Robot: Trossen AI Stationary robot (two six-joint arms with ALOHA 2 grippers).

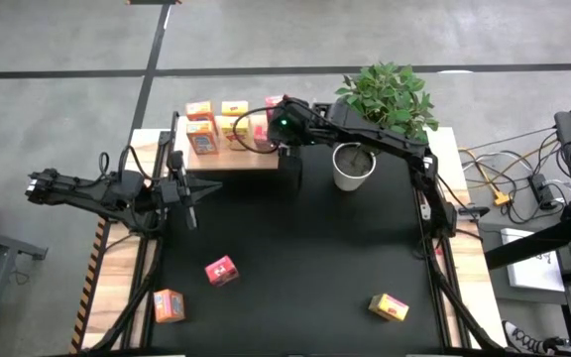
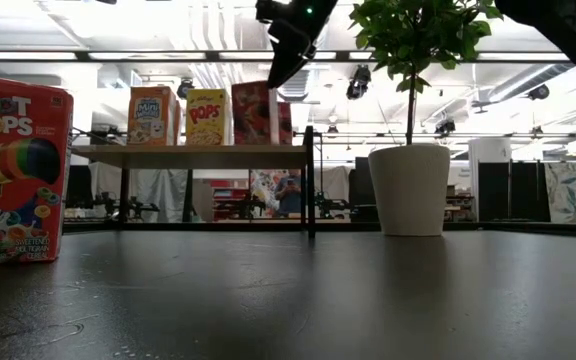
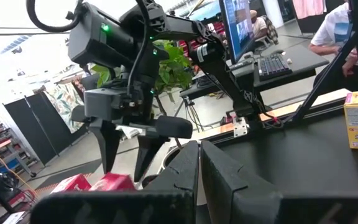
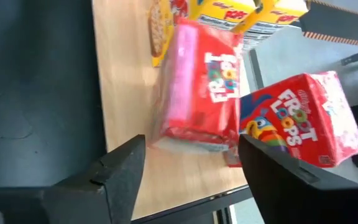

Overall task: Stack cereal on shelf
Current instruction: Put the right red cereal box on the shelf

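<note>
Shelf (image 1: pixel 228 157), upper centre of your high view: right tool (image 1: pixel 267 129) hovers above red box (image 4: pixel 201 87), fingers apart. Left tool (image 1: pixel 188 208), centre left, fingers together.

Six cereal boxes (image 1: pixel 228 123) on shelf (image 1: pixel 256 157), three loose on table

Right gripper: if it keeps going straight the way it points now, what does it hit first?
Probably the red box on the shelf. The right gripper is open, its fingers spread to either side of that box. A second red box sits beside it, off the line.
</note>
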